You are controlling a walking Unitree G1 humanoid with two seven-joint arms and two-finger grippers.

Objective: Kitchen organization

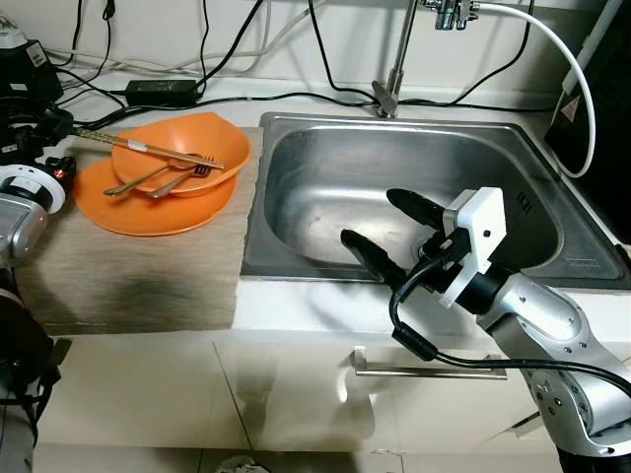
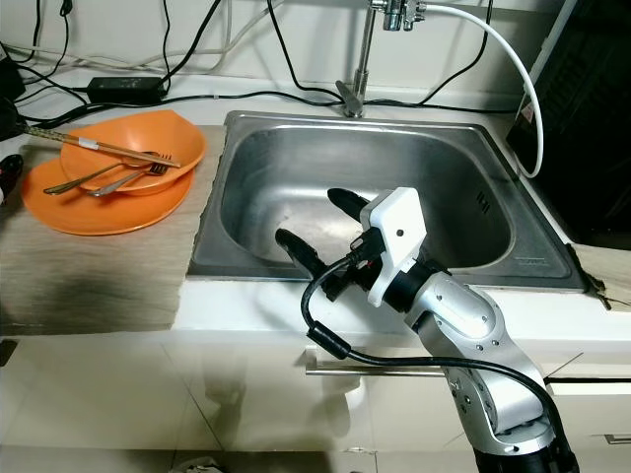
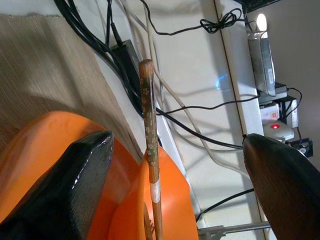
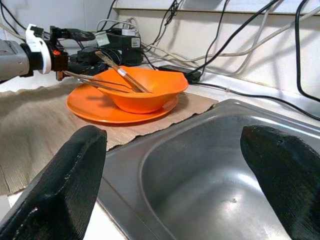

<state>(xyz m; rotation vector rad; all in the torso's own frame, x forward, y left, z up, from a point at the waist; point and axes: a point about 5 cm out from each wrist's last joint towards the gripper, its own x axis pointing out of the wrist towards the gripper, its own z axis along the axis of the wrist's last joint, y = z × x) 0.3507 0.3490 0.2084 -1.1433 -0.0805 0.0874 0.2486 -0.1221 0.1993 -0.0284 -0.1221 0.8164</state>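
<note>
The right gripper (image 1: 386, 225) hovers wide open and empty over the sink (image 1: 296, 148). Beyond it to its left, an orange bowl (image 1: 187, 138) with chopsticks (image 1: 148, 150) sits on an orange plate (image 1: 128, 212), beside the left gripper (image 3: 175, 165), also spread and empty.

white counter (image 1: 296, 320) — a woven mat (image 1: 118, 266) lies on it, an orange plate (image 1: 128, 212) on the mat.
</note>
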